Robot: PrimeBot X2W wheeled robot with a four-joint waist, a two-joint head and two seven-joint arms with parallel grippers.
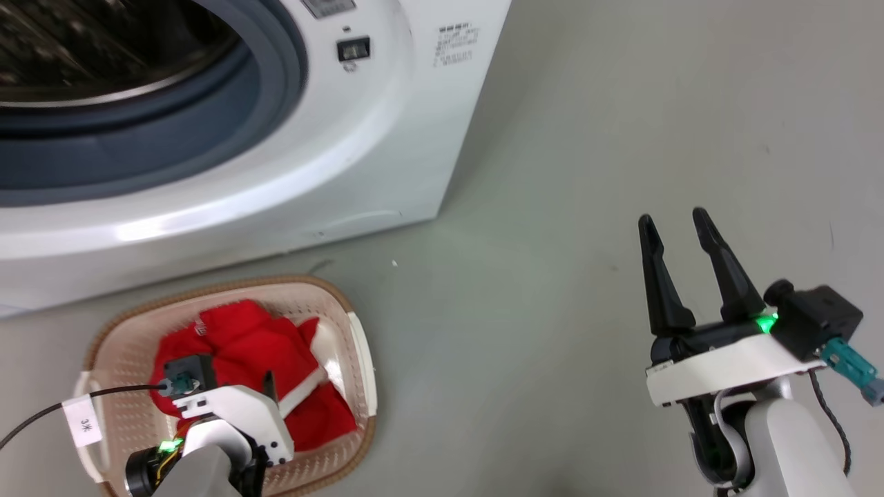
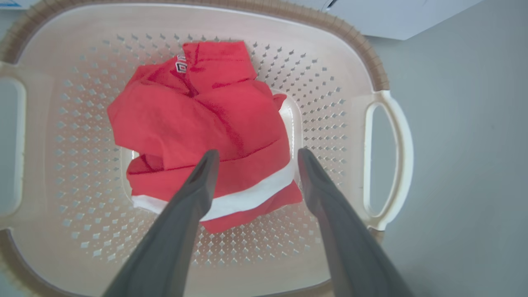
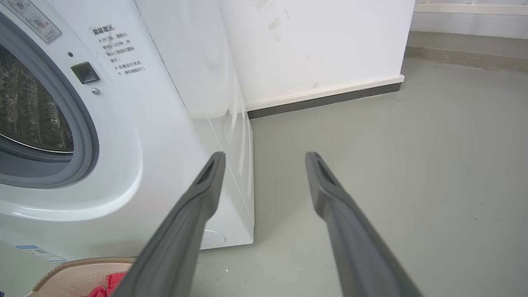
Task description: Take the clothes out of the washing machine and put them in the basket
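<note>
Presumably done with dropping, the left gripper (image 2: pixel 255 153) hangs splayed above the clothes (image 2: pixel 198 119) in the basket (image 2: pixel 330 62); the right gripper (image 1: pixel 673 215) idles spread, empty.

I count one washing machine (image 1: pixel 345 138), one basket (image 1: pixel 121 352) and one heap of red clothes (image 2: pixel 198 119); how many garments, I can't tell. Two grippers, left gripper (image 2: pixel 255 154) and right gripper (image 1: pixel 673 221), two fingers each.

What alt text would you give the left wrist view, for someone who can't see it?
Red clothes with a white band lie crumpled in a cream basket on a grey floor. The left gripper, open, hangs above them holding nothing.
</note>
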